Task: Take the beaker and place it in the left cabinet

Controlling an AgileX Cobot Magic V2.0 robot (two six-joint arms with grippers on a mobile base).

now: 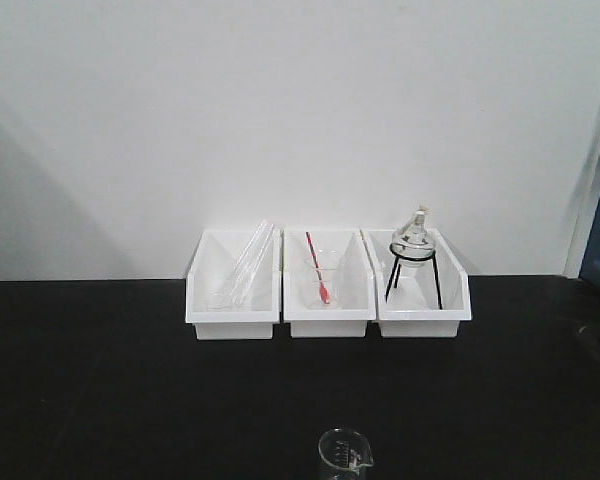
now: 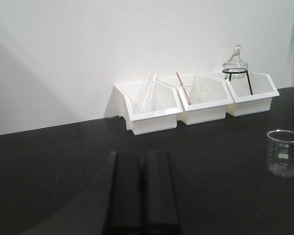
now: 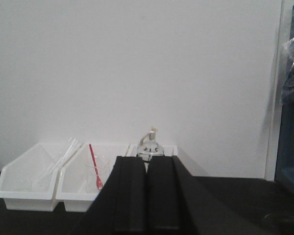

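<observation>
The beaker (image 1: 345, 452) stands upright, alone on the black bench (image 1: 130, 400), at 6 o'clock from the white bins (image 1: 329, 326) and at 3 o'clock of our left gripper (image 2: 142, 159), well apart. The left gripper and right gripper (image 3: 147, 161) are both clenched on nothing. We judge the glass light, stiff, slippery and breakable, so grip gently across the mid-wall, below the spout.

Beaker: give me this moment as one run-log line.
phase: pre-grasp | beaker: upright on black bench, free | left gripper: shut, empty | right gripper: shut, empty | left cabinet: in view
</observation>
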